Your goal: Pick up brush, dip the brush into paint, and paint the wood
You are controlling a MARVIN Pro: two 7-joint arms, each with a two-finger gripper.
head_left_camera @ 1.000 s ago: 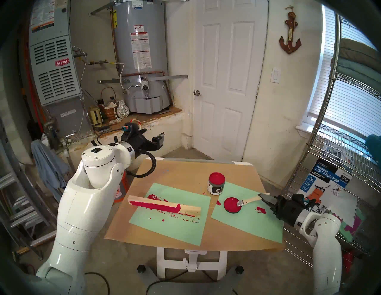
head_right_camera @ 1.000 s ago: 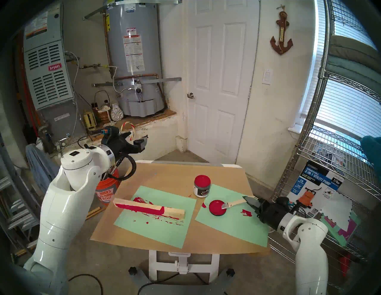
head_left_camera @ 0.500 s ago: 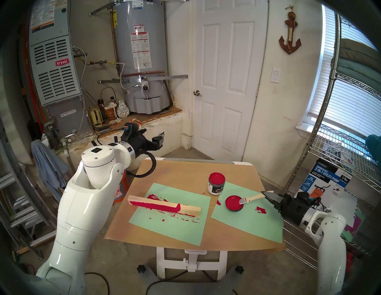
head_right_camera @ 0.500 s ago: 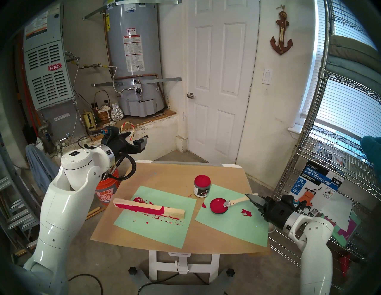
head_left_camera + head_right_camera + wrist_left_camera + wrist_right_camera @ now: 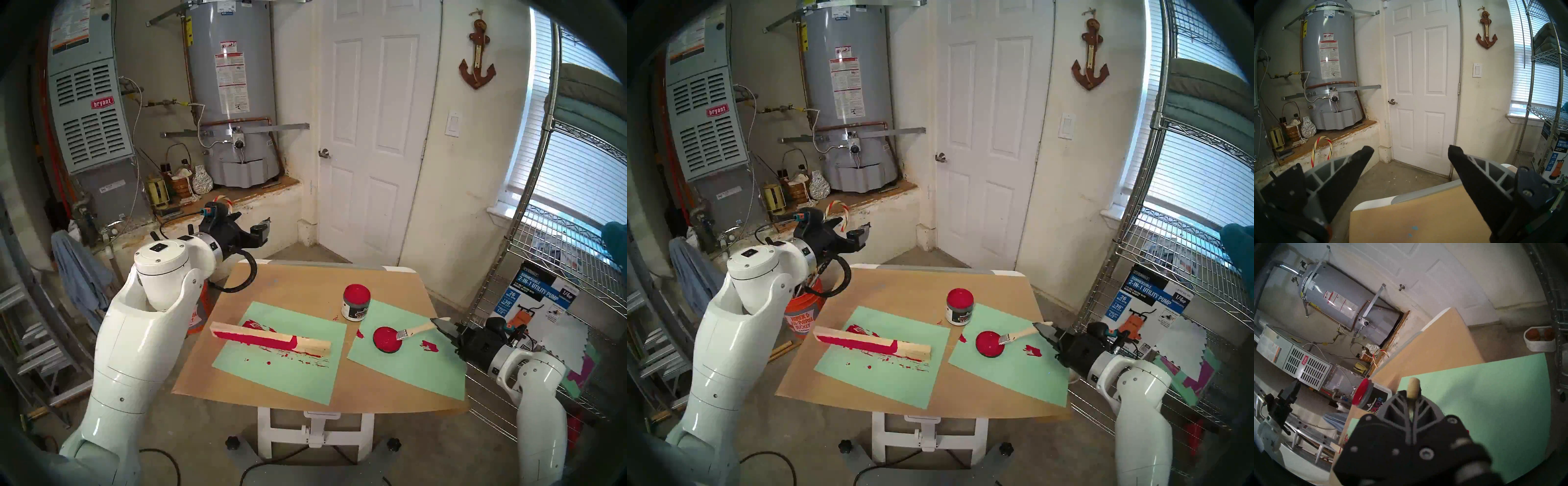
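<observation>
Small flat paintbrush [image 5: 414, 330] with pale wooden handle and silver ferrule, right of frame centre, handle end pinched in the black right gripper [image 5: 441, 324], bristles over the flat round red-coated lid [image 5: 385, 340] on green paper [image 5: 407, 366]; black left gripper [image 5: 1411, 151], fingers spread, empty.

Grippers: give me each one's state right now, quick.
Left gripper: open, empty, raised beyond the table's far left corner.
Right gripper: shut on the brush handle; bristles over the red lid.
</observation>
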